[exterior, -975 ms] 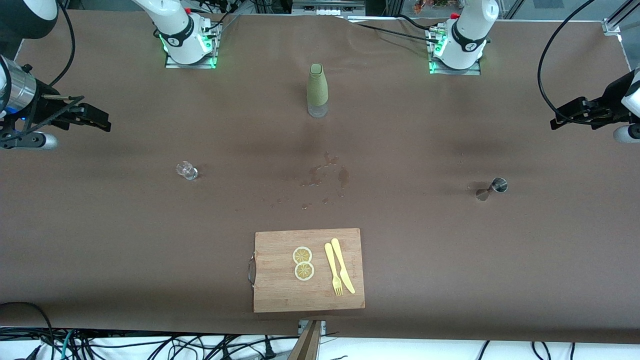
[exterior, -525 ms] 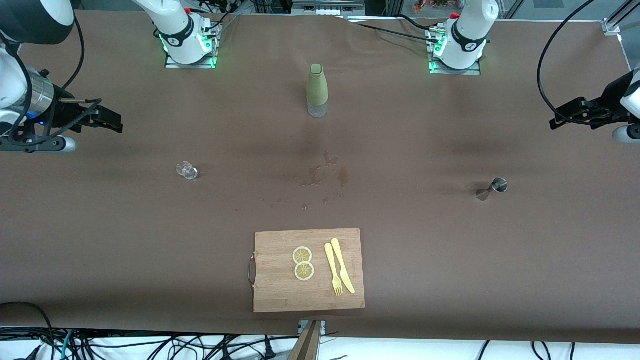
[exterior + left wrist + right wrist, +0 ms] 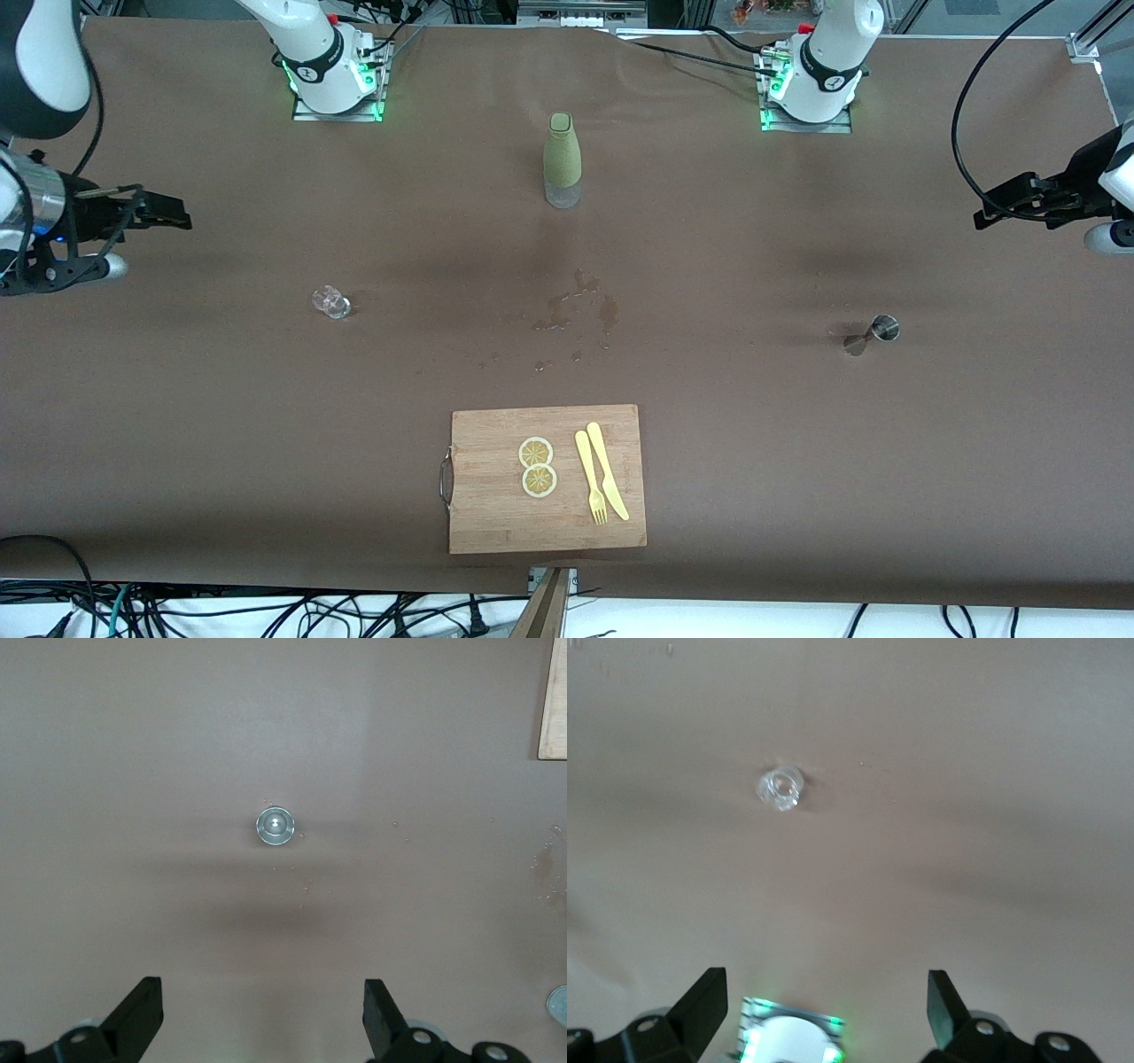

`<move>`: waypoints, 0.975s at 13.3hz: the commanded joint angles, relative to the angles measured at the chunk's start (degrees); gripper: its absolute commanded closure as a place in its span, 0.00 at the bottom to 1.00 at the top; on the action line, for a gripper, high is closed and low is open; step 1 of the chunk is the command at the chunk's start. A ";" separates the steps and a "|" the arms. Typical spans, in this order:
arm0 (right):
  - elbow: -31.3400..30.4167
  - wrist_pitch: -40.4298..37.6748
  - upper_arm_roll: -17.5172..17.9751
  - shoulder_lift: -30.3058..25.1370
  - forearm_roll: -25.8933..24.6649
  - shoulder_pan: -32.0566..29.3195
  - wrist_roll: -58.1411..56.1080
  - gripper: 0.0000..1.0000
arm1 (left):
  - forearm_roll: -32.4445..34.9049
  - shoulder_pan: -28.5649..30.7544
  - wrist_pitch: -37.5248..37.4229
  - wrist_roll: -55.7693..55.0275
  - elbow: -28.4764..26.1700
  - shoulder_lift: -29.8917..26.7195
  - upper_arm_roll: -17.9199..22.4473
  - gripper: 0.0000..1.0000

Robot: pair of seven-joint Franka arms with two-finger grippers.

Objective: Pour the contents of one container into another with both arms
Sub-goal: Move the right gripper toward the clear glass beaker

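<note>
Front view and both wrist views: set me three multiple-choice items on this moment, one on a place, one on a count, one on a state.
1. Where does the jigger stand?
A. toward the left arm's end of the table
B. on the cutting board
C. beside the bottle

2. How many lemon slices lie on the board?
A. one
B. two
C. four

3. What state is the glass cup in?
A. held by the right gripper
B. lying in the left gripper
C. standing free on the table, no gripper touching it

Key: 1 A, the jigger stands on the cloth at that end, under the left wrist camera. 2 B, two slices lie beside the fork and knife. 3 C, both grippers hang open at the table's ends, away from the cup.
</note>
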 commanded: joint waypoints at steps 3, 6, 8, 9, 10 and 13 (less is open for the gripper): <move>0.74 -2.54 0.32 2.49 0.84 -2.58 -21.18 0.00 | 0.20 0.39 -0.13 0.93 -1.11 -1.27 -0.22 0.00; 0.74 -1.67 0.14 6.00 8.71 -7.31 -38.14 0.00 | 0.20 0.39 -0.13 0.93 -1.19 -1.27 -0.22 0.00; 0.73 -1.84 0.14 8.37 11.47 -9.78 -43.96 0.00 | 0.20 0.39 -0.13 0.93 -1.19 -1.27 -0.22 0.00; 0.73 -1.67 0.14 9.86 12.44 -9.96 -48.51 0.00 | 0.20 0.39 -0.13 0.93 -1.19 -1.27 -0.22 0.00; 0.73 -1.41 0.05 10.83 15.23 -10.23 -53.17 0.00 | 0.20 0.39 -0.13 0.93 -1.37 -1.27 -0.22 0.00; 0.73 1.40 0.14 15.58 20.51 -12.07 -67.75 0.00 | 0.20 0.48 0.05 1.11 -1.89 -1.27 -0.22 0.00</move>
